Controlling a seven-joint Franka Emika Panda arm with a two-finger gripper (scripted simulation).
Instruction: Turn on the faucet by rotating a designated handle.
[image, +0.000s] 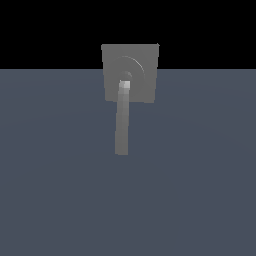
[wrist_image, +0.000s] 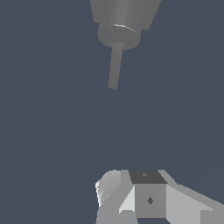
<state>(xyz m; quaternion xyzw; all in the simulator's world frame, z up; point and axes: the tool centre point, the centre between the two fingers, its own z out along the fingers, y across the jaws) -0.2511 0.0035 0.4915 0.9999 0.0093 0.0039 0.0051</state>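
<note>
The gripper (wrist_image: 146, 199) sits well apart from the faucet (wrist_image: 124, 22); whether its jaws are apart cannot be told. The handle (wrist_image: 114, 65) points toward it, open floor (wrist_image: 52, 131) between.

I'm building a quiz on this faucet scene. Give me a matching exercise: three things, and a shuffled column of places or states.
Things:
1. handle
2. square plate
3. claw

States:
A. flat, with raised round rings
B. apart from the faucet, touching nothing
C. long straight bar reaching out from the rings

Pairs: 1-C, 2-A, 3-B
</note>
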